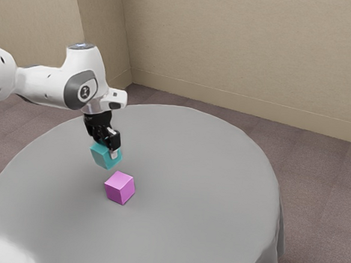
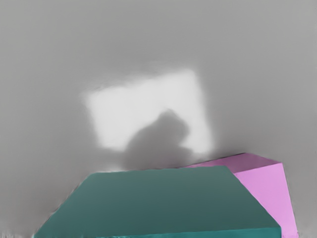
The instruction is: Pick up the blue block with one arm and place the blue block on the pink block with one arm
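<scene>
Right now, the claw (image 1: 109, 150) is clenched on the blue block (image 1: 103, 158), one black finger on either side of it. The block looks more teal than blue. It sits slightly tilted in the grip and appears lifted clear of the tabletop (image 1: 219, 189).

The white arm (image 1: 52, 87) comes in from the exterior view's left, wrist bent downward over the round grey tabletop.

The pink block (image 1: 120, 186) rests on the tabletop, just below the held block and a bit to the exterior view's right of it. The two are near each other but apart, with a small gap visible between them. The blue block is not on top of the pink one yet.

Wrist view: the blue block (image 2: 163, 203) is large and close right under the hand, top face and one front edge visible. The pink block (image 2: 267, 191) pokes out from behind one corner of it, partly covered. Beyond them is grey tabletop (image 2: 49, 74) with a bright patch (image 2: 143, 109) of light, and a dark shadow (image 2: 153, 144) overlaps that patch.

Background in the exterior view: beige walls (image 1: 242, 40) meeting at a corner, and brownish floor (image 1: 323, 178) around the tabletop. The grey cover hangs over the tabletop's edge on the exterior view's right.
</scene>
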Controlling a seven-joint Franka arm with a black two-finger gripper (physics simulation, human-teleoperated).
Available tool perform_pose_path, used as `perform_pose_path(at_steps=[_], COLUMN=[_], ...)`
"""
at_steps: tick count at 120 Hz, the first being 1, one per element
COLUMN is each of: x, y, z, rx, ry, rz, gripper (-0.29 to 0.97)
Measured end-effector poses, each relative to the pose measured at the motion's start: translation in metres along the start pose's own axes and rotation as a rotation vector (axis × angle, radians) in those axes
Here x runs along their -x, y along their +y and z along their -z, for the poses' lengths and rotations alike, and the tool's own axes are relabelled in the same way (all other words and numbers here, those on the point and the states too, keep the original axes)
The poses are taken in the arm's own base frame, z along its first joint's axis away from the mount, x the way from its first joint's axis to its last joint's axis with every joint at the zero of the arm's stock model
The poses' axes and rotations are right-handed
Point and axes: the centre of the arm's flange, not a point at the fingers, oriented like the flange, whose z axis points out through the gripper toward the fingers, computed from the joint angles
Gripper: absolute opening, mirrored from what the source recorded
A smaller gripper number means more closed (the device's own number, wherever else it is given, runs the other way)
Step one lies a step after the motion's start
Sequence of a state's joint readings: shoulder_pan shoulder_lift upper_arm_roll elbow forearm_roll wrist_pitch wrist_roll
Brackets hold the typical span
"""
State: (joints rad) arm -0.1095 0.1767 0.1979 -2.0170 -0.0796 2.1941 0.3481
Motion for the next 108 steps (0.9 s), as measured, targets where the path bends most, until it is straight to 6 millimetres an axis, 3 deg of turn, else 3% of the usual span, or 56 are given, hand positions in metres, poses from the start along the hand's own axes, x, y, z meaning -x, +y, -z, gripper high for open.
perform_pose_path(at_steps=[59, 108], x=[0.002, 0.007], y=[0.039, 0.049], z=[-0.005, -0.018], rx=[-0.032, -0.026], ry=[-0.009, -0.036], rz=[0.030, 0.124], gripper=[0.39, 0.39])
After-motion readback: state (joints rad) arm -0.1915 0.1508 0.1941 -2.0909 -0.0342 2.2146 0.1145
